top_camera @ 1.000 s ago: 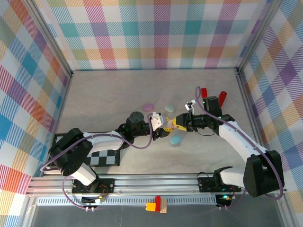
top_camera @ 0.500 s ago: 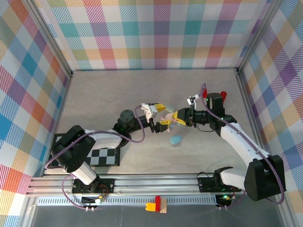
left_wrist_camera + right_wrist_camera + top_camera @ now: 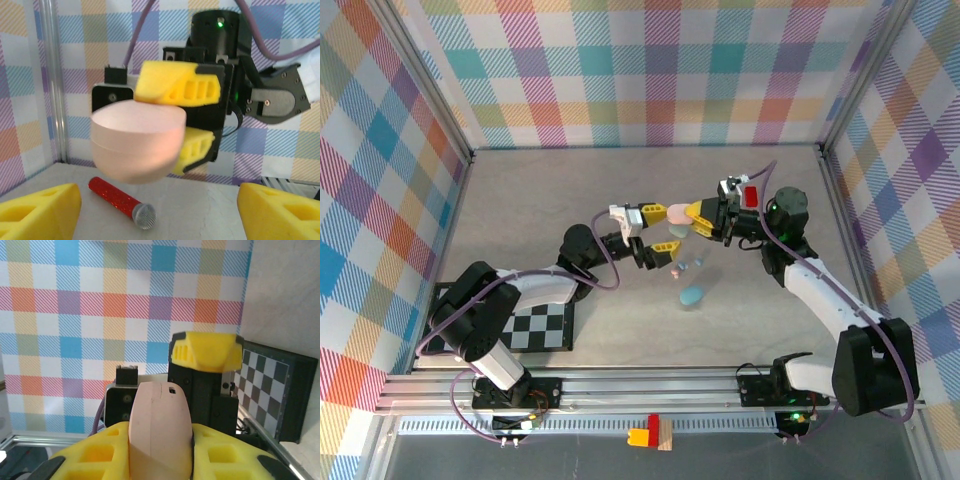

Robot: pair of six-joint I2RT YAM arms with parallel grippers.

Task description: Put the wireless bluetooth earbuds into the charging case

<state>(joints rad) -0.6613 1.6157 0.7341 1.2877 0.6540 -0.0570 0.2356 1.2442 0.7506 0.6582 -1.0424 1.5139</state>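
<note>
Right hand (image 3: pixel 696 220) pinches the pink case (image 3: pixel 678 213) aloft, jutting toward the spread left hand (image 3: pixel 658 230) facing it. The earbuds (image 3: pixel 685 267) lie on the tabletop (image 3: pixel 540 200) below, nearer the left hand.

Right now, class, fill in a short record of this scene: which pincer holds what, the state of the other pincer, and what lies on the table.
holder: right pincer, shut on pink case
case position: off the table, lid looks closed
other arm: left pincer, open, empty, facing the case
on table: blue case, earbuds, red glitter microphone
</note>
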